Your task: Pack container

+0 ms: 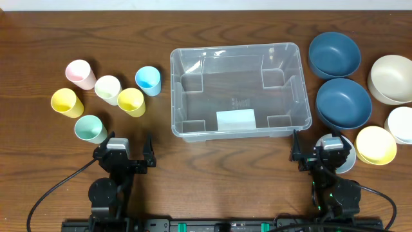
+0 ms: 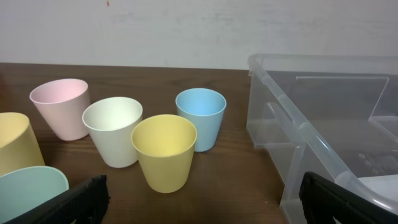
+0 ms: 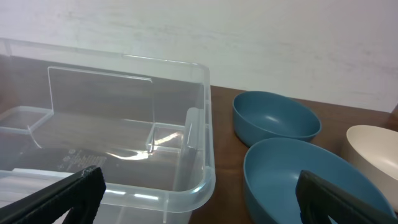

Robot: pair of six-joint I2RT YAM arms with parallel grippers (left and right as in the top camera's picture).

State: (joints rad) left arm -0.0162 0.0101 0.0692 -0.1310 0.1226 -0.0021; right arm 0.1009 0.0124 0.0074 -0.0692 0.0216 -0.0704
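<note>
**A:** How far along is the packing?

**B:** Not begun, by the look of it. The container point(image 1: 225, 90) sits in the middle of the tabletop point(image 1: 38, 187). Through its clear walls I see only its white label point(image 1: 235, 120), and nothing is inside.

**A:** And the things to go in?

**B:** Six cups point(image 1: 107, 89) stand grouped to its left: pink, cream, blue, mint and two yellow. The bowls point(image 1: 343, 102) are to its right. Two dark blue ones sit just beside the container, a cream one is further right, a yellow one is nearer, and a pale one is cut off by the right edge.

**A:** The arms?

**B:** Both are at the near edge. The left gripper point(image 1: 125, 151) has its jaws spread wide and empty, just beside the mint cup point(image 1: 90, 129). The right gripper point(image 1: 320, 153) is likewise released and grasps nothing. Another pale bowl lies partly hidden under it.

**A:** So what's left?

**B:** Everything, I'd judge. Each cup and bowl has to be lifted in, probably nested to fit.
</note>
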